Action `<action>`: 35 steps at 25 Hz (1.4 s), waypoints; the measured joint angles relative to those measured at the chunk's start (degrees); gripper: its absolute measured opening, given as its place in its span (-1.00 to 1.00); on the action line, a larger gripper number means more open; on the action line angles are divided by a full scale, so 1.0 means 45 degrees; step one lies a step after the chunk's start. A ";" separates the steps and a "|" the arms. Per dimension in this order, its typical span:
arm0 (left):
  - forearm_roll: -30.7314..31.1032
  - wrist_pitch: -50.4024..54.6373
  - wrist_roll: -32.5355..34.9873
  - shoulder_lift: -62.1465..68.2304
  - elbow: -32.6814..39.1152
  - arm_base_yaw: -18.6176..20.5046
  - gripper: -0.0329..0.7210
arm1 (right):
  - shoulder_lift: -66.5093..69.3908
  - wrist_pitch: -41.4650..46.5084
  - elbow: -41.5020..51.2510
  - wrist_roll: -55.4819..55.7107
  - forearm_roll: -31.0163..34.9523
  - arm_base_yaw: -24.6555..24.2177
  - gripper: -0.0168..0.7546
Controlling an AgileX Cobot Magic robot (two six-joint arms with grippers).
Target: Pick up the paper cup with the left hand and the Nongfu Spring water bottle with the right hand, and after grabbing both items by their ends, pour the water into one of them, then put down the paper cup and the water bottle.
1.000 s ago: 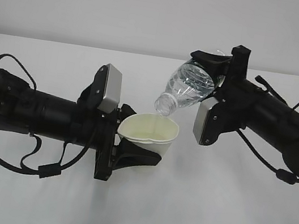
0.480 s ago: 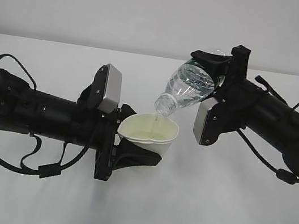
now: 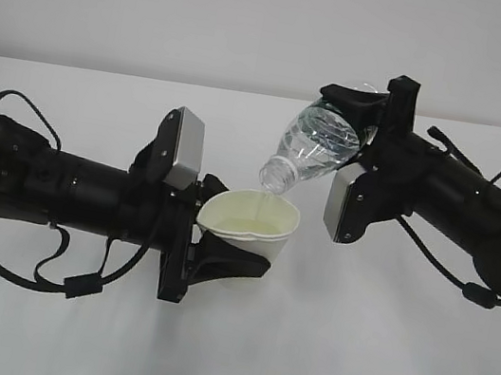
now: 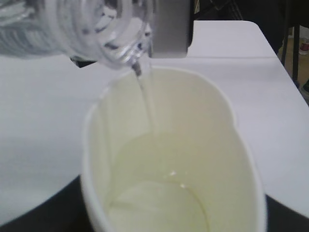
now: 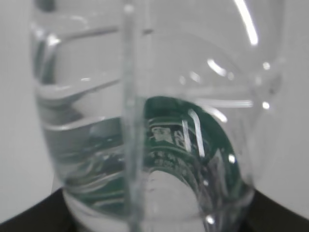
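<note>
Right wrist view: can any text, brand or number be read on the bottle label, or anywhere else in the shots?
Dark green label on the clear ribbed plastic bottle: white print shows, but too blurred to read.
Off-white tapered paper cup: no print visible.
Grey-white rectangular blocks on the arms: no markings legible.
Nothing can be quoted.

Off-white tapered paper cup (image 4: 193, 159) with pale yellowish inside filling the lower view, shallow water pooled at its bottom, clear ribbed plastic bottle (image 4: 91, 26) tilted mouth-down above its rim, thin stream falling into the cup, white worktop (image 4: 38, 125) behind
</note>
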 joint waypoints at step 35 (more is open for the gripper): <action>0.0018 0.0020 0.0000 0.0000 0.0000 0.0000 0.19 | -0.0158 -0.0027 -0.0124 -0.0106 0.0078 0.0000 0.11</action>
